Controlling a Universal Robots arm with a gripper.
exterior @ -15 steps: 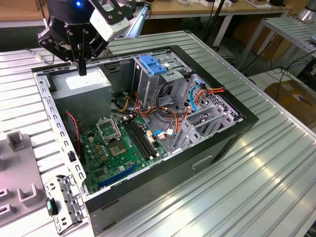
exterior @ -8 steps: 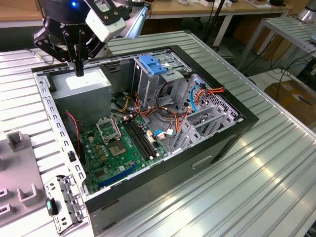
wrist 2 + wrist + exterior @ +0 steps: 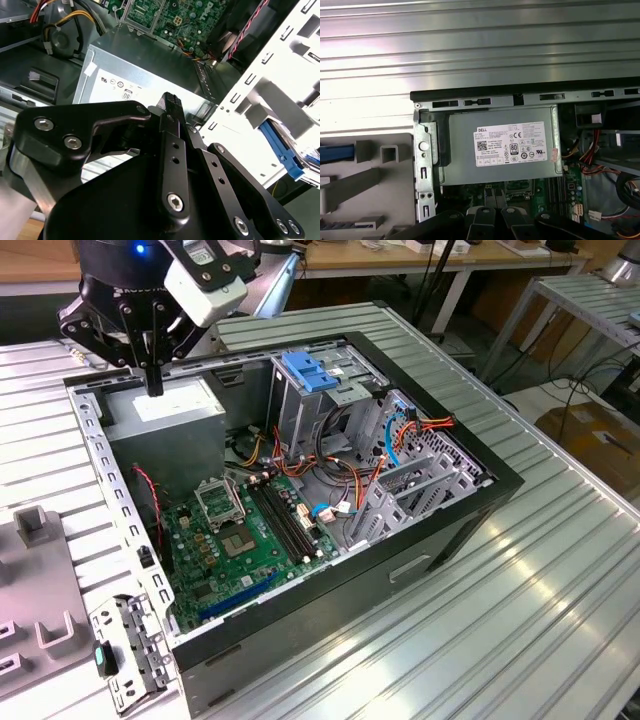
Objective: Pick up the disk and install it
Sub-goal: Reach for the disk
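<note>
My black gripper (image 3: 152,386) hangs over the back corner of the open computer case (image 3: 480,502), at the exterior view's left. It is just above the grey power supply box (image 3: 165,408) with the white sticker. Its fingers are pressed together with nothing between them, as both wrist views show (image 3: 170,101) (image 3: 498,214). Of the disk I see a blue side rail (image 3: 336,152) lying in the grey holder (image 3: 375,175) beside the case, and again in the second wrist view (image 3: 280,150). Its metal body is partly hidden.
Inside the case are the green motherboard (image 3: 240,540), bundles of cables (image 3: 345,475) and a metal drive cage (image 3: 320,405) topped by a blue latch tab (image 3: 310,370). The grey holder (image 3: 35,580) and a small bracket (image 3: 125,655) lie on the ribbed metal table (image 3: 540,610).
</note>
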